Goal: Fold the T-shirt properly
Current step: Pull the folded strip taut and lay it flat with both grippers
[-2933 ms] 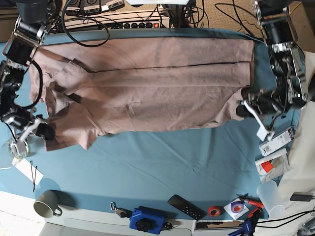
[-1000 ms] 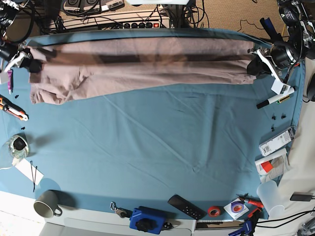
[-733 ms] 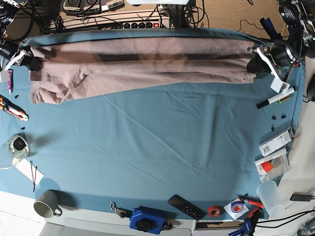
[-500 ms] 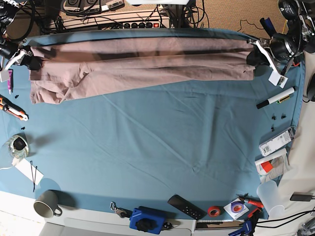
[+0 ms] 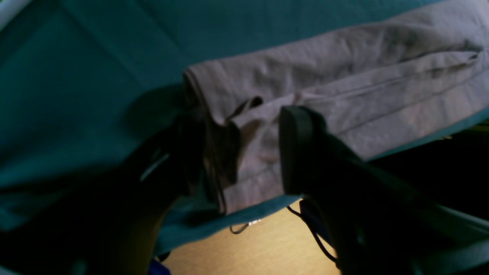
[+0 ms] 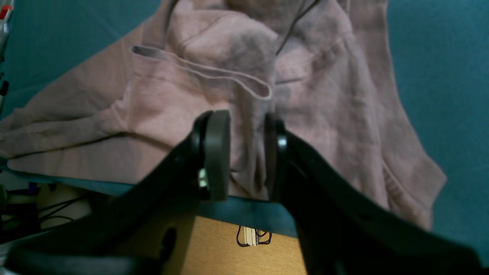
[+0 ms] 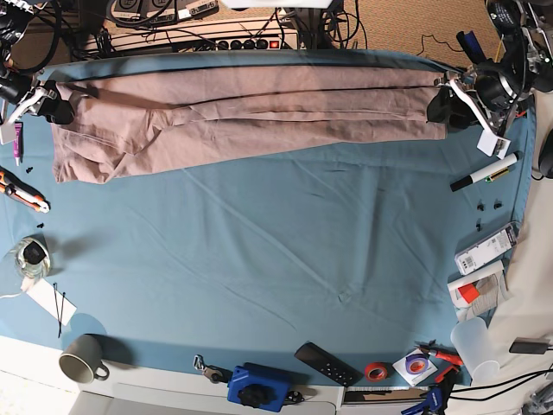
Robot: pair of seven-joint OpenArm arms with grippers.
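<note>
Fabric of the T-shirt spans the frame's top edge on the teal tablecloth. The right gripper pinches its bunched end; the left gripper apparently clamps the hem. No legible writing.

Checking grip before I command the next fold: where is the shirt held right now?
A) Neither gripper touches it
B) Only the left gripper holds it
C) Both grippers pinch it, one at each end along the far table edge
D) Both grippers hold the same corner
C: the left gripper and right gripper each clamp an opposite end of the T-shirt.
</note>
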